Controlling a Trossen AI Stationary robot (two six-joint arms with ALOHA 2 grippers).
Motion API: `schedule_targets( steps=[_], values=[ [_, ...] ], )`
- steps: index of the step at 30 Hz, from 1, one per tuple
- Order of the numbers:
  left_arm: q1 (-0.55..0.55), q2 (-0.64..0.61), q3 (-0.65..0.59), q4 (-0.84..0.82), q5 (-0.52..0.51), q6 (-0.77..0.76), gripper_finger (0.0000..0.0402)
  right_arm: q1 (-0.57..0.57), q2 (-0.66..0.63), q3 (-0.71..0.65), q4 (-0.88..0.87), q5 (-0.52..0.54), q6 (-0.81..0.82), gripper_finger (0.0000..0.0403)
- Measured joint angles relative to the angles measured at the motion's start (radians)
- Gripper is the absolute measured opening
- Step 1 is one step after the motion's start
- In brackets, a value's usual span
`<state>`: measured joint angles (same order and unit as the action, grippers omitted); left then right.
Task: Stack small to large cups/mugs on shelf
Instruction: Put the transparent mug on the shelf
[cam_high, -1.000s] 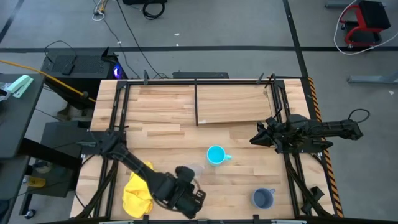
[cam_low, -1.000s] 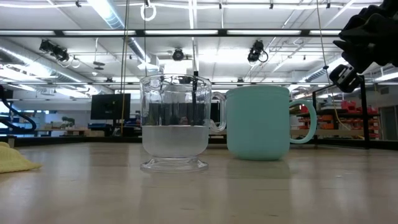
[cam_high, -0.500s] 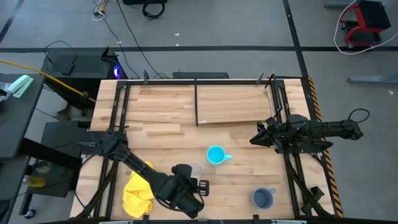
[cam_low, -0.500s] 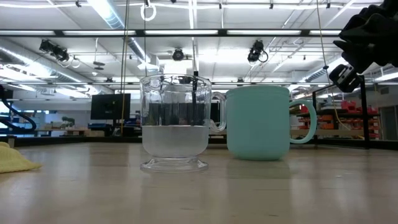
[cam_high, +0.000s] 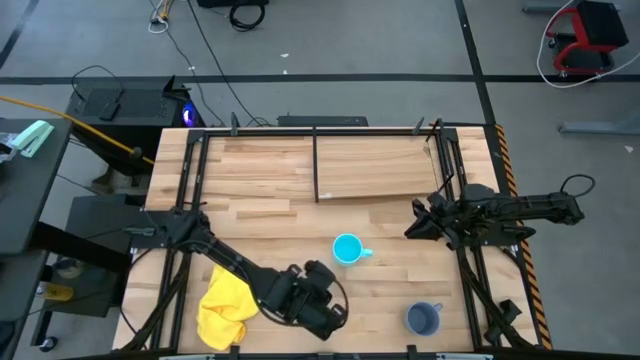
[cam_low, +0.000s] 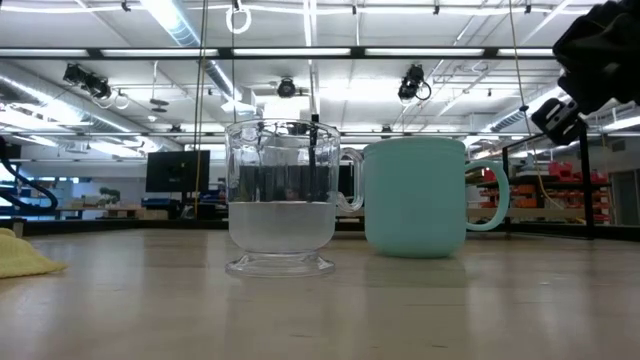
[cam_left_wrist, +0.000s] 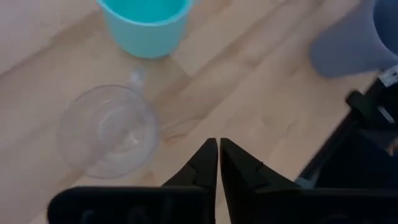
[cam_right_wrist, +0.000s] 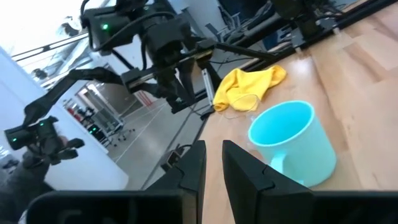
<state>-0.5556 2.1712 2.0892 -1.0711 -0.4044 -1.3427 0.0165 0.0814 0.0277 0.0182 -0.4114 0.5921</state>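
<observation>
The small clear cup (cam_high: 316, 272) stands upright on the table, left of the bright cyan mug (cam_high: 347, 249); both show close up in the low view, the clear cup (cam_low: 281, 205) and the cyan mug (cam_low: 417, 198). The grey-blue mug (cam_high: 423, 319) stands near the front right. The shelf (cam_high: 375, 168) lies at the far side, its black upright (cam_high: 316, 165) at its left edge. My left gripper (cam_left_wrist: 218, 152) is shut and empty above the table, just near of the clear cup (cam_left_wrist: 109, 130). My right gripper (cam_right_wrist: 213, 162) is slightly open and empty, hovering at the right, facing the cyan mug (cam_right_wrist: 289, 143).
A yellow cloth (cam_high: 222, 308) lies crumpled at the front left beside my left arm. Black frame rails run along the table's left and right sides (cam_high: 470, 270). Bare tabletop lies between the mugs and the shelf.
My left gripper has swung along the near edge toward the table's right, passing in front of the clear cup and turning toward the grey-blue mug; it stays shut. The cups have not moved. My right gripper has drawn back slightly toward the right edge.
</observation>
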Motion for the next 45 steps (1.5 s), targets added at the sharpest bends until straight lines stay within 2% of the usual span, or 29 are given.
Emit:
schedule_targets(
  steps=[5,8,12,16,19,22,27,35,42,45],
  values=[
    [0.037,0.000,0.000,0.022,0.138,0.012,0.0035,0.000,0.004,0.000,0.003,-0.030,-0.001,0.0062],
    [0.050,0.000,0.000,0.001,0.177,-0.005,0.0031,0.000,0.006,0.000,0.003,-0.039,-0.001,0.0062],
    [0.058,0.001,0.000,-0.038,0.155,-0.297,0.0021,0.000,0.006,0.000,0.003,-0.043,-0.001,0.0062],
    [0.035,0.002,0.000,-0.047,0.072,-0.590,0.0008,0.000,0.006,0.000,0.003,-0.044,0.012,0.0062],
    [0.002,0.008,0.000,-0.113,0.000,-0.794,0.0006,0.000,0.006,0.000,0.003,-0.046,0.014,0.0062],
    [-0.033,0.016,0.001,-0.194,-0.015,-0.937,0.0012,0.000,0.006,0.000,0.003,-0.047,0.021,0.0062],
    [-0.051,0.042,0.000,-0.192,0.005,-0.961,0.0006,0.000,0.010,0.002,0.003,-0.062,0.036,0.0062],
    [-0.044,0.042,0.000,-0.361,0.016,-0.984,0.0019,0.000,0.030,0.002,0.004,-0.084,0.037,0.0062],
    [-0.020,0.042,0.000,-0.398,0.040,-0.922,0.0007,0.000,0.058,0.002,0.004,-0.084,0.035,0.0062],
    [-0.009,0.042,0.000,-0.400,0.042,-0.904,0.0025,0.000,0.071,0.002,0.006,-0.087,0.035,0.0062]
  ],
)
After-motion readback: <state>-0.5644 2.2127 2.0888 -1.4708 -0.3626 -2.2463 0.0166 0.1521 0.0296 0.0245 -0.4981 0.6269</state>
